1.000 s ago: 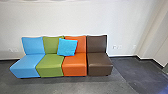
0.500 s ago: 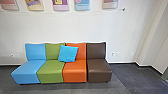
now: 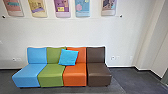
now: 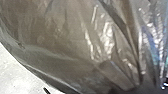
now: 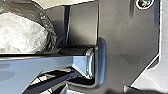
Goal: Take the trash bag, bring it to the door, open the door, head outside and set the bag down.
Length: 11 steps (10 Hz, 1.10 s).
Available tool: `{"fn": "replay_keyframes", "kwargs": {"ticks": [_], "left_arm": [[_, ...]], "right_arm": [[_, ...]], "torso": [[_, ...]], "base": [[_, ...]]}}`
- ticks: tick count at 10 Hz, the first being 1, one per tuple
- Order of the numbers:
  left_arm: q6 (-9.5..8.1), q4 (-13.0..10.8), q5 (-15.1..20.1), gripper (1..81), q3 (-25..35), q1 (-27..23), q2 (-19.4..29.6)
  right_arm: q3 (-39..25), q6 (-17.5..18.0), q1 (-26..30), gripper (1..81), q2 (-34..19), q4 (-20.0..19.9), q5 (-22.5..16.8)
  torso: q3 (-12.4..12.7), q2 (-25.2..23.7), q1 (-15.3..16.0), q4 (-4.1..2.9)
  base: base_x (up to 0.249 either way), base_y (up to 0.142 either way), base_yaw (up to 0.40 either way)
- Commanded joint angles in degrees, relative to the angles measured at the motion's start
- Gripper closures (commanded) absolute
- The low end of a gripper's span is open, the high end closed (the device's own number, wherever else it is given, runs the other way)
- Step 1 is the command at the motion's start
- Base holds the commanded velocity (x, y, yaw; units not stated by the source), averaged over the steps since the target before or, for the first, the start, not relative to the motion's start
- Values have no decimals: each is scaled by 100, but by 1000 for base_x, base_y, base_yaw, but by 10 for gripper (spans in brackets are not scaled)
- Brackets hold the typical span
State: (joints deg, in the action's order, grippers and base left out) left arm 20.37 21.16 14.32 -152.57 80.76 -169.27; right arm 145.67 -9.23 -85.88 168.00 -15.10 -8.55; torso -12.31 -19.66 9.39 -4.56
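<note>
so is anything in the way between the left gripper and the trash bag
Nothing visible is: in the left wrist view the trash bag shows large and close up, with no other thing seen in front of it.

R wrist: fcg base plate, jtd bar | L arm: unclr

Posters: cut off at top of frame, print unreadable
Orange backrest: partly hidden behind cushion
Trash bag: cut off, contents unclear
</note>
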Motion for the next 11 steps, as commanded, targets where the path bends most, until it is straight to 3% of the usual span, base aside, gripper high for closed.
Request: {"fn": "replay_keyframes", "kwargs": {"ticks": [1,4,5,6,7,9,11], "left_arm": [[37,-16,422,811,7,-328,15],[37,-33,282,811,7,-328,-11],[37,-33,273,811,7,-328,-11],[37,-33,273,811,7,-328,-11],[37,-33,273,811,7,-328,-11],[37,-33,273,811,7,-320,-11],[37,-33,273,811,7,-328,-11]], "right_arm": [[-31,-26,304,10,35,16,-385],[-31,-18,312,10,70,16,-385],[-31,-18,312,10,70,16,-385],[-31,-18,304,10,70,16,-385],[-31,-26,304,10,70,16,-385],[-31,-26,312,10,70,16,-385],[-31,-26,312,10,78,25,-385]], "torso": [[0,557,-358,0],[6,1128,-730,0],[258,1318,-852,0],[1083,1966,-939,0],[590,1638,-939,0],[883,1966,-939,0],[1246,1966,-939,0]], "base": [[0,0,0],[0,0,0],[0,0,0],[0,0,0],[0,0,0],[0,0,0],[0,0,0]]}}
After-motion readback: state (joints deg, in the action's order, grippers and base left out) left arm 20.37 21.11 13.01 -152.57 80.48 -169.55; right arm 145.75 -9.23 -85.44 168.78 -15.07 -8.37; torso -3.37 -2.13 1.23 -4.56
